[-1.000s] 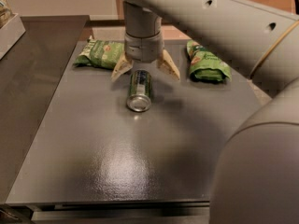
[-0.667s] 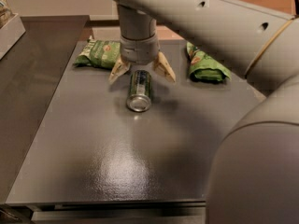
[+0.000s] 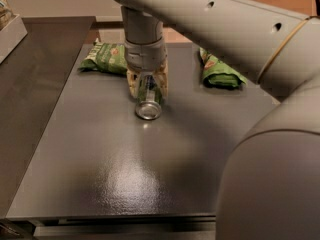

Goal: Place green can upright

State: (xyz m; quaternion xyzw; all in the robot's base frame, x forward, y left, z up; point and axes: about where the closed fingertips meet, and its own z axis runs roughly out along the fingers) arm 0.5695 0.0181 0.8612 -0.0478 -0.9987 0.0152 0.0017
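My gripper (image 3: pixel 147 88) come down lower over green can (image 3: pixel 148 109). Fingers (image 3: pixel 132 84), splayed wide a second ago, now drawn in at 9 and 3 o'clock of can body, closing toward its sides. Wrist drifted slightly toward 9 o'clock. More of can's far half now hidden between my fingers

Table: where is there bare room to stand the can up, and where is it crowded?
Bare: the wide front half of the table, from the green can to the near edge. Crowded: the back, where the end effector is closing on the lying can between two snack bags.
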